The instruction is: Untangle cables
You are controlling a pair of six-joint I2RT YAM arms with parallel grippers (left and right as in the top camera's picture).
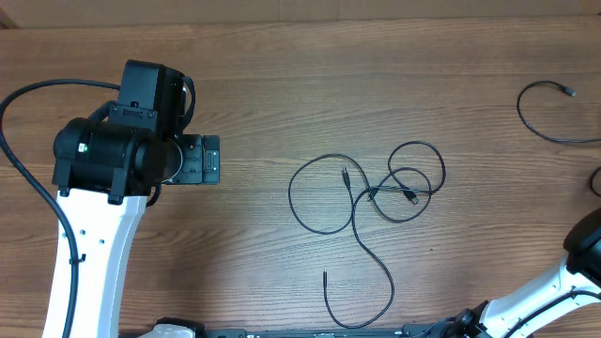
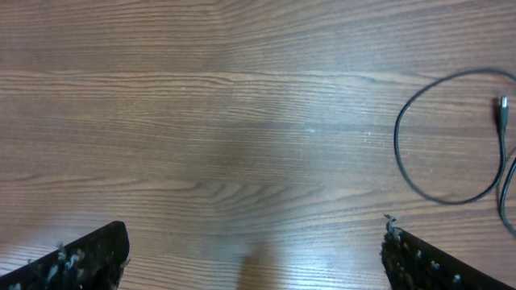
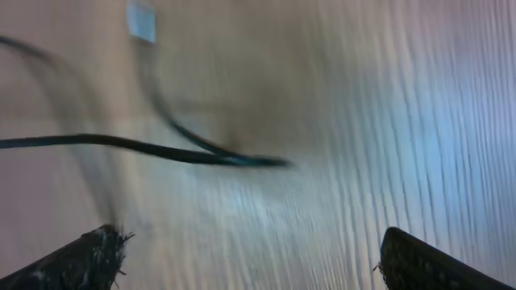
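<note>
the cables (image 1: 373,194) are lying as one loose tangle just off the middle of the table (image 1: 282,75), sitting at 3 o'clock from the left gripper (image 2: 254,229). one big loop (image 1: 291,192) is bulging toward 9 o'clock, smaller loops are crossing over each other at the 2 o'clock side, and a long tail is running down to 6 o'clock and curling back to a free end (image 1: 325,273). a separate cord (image 1: 566,90) is resting well apart, up at the table's 2 o'clock corner.

the left gripper is hovering with its fingers spread wide and nothing between them; its wrist view is catching only the near edge of the big loop. the right gripper (image 3: 251,235) is also standing fully spread and gripping nothing (its view is smeared, showing a dark cord (image 3: 161,151) crossing the wood ahead of it, apart from the fingers).

judging the step: reaching in for a first hold. doing it well is probably meaning taking the free tail or the outer loop, not the crossing knot, closing on a single strand only, and drawing it toward 9 o'clock slowly while the other arm is pinning the rest, so the loops are sliding apart instead of cinching tight.
</note>
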